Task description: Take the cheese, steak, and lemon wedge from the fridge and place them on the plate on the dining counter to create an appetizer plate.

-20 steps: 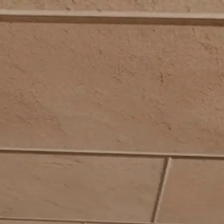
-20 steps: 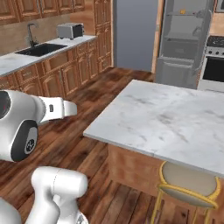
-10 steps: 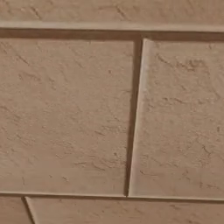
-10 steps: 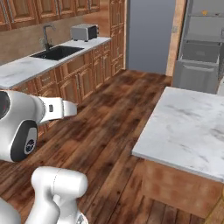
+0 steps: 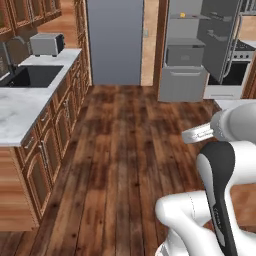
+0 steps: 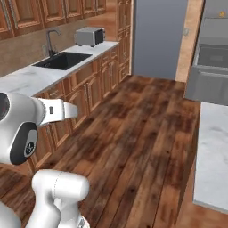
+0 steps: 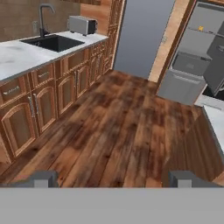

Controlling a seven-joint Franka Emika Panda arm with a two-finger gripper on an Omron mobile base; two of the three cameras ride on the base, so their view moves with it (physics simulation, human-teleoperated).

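While my pincer (image 7: 112, 178) hangs wide open (gripping nothing), I count one fridge (image 7: 192, 65) far ahead to its right, one toaster (image 7: 81, 25) ahead-left.

Ahead of you the floor (image 5: 125, 150) runs straight to the far wall. Along your left stands a counter (image 5: 20, 110) over cabinets (image 5: 45, 150); the sink (image 5: 30, 76) is set into it, with the faucet (image 6: 51, 38) behind the sink and the toaster (image 5: 46, 44) on the counter beyond it, toward the far end. At the far right you have the fridge (image 5: 187, 50), its door (image 5: 220, 37) swung open to the right. Inside, a small item sits on an upper shelf (image 5: 183, 15), with a drawer (image 5: 184, 55) below it. The oven (image 5: 232, 75) stands just right of the fridge, behind the open door. Close on your right is the dining counter (image 6: 213, 156), its near corner beside the arm (image 5: 220, 165).
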